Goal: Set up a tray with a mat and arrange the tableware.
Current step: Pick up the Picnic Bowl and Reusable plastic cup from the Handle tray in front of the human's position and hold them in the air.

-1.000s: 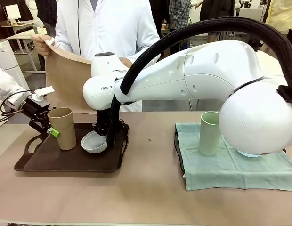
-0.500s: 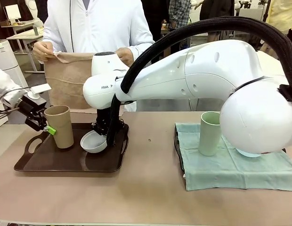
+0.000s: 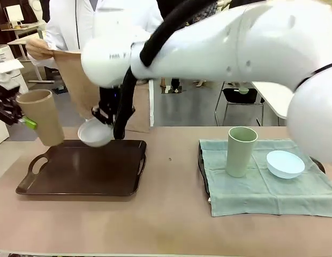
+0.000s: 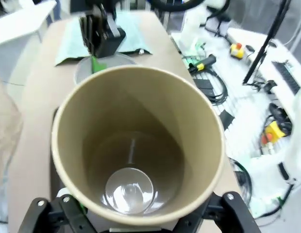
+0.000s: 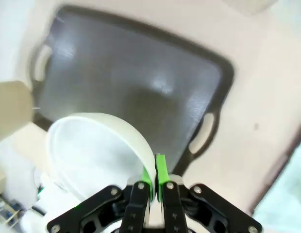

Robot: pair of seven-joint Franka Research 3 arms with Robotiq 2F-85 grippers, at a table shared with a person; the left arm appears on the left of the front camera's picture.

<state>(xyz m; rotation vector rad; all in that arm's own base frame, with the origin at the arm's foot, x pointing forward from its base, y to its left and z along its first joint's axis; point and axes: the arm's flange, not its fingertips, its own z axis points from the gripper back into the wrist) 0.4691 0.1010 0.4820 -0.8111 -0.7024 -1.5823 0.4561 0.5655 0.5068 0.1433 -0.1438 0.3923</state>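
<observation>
Above the dark tray, the left gripper is clamped on the tan tumbler, and the right gripper pinches the white bowl by its rim; pale green tumbler and light blue bowl rest on the green mat.

My left gripper hung at the far left above the table, fingers clamped on the rim of the tan tumbler. My right arm reached across the middle, its gripper raised and pinching the white bowl by its rim.
</observation>
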